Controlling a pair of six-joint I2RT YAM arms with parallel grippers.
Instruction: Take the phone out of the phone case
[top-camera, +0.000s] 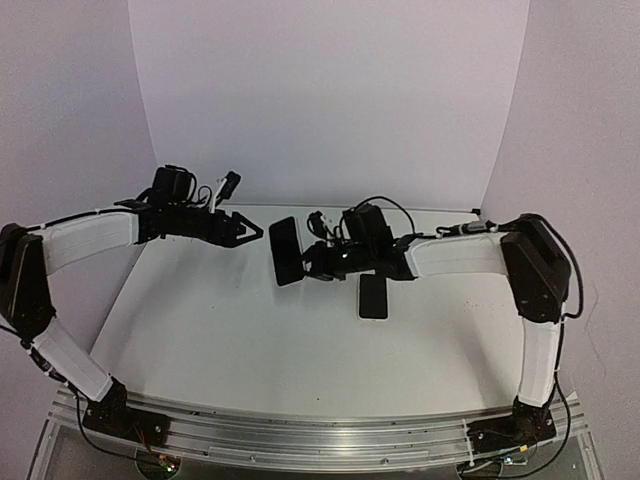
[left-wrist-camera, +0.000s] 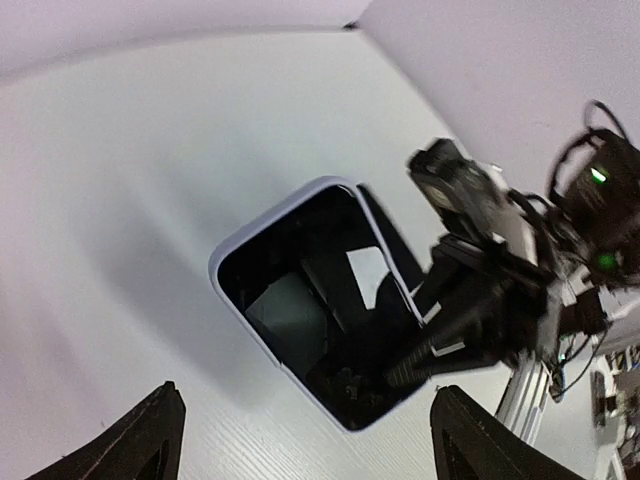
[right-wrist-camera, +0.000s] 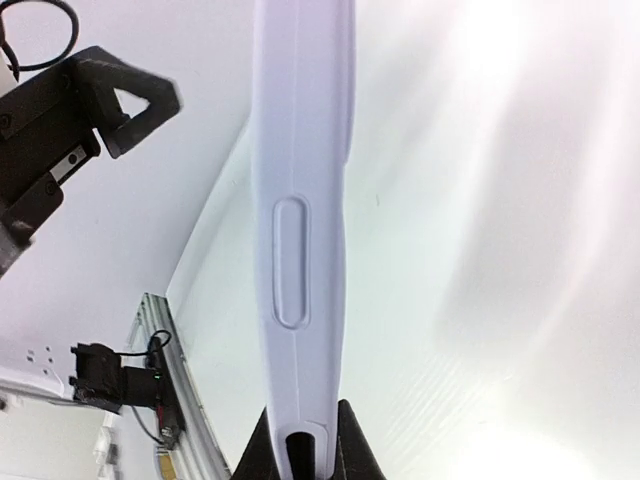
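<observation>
Top external shows phone (top-camera: 373, 296) lying free, right wrist only clamped case (right-wrist-camera: 300, 150)

No text, brand, number or sign can be read in any view; the phone case (top-camera: 286, 250) shows only plain surfaces; the phone (top-camera: 373, 296), lying at about 4 o'clock from the case, shows a dark face without any legible marking.
</observation>
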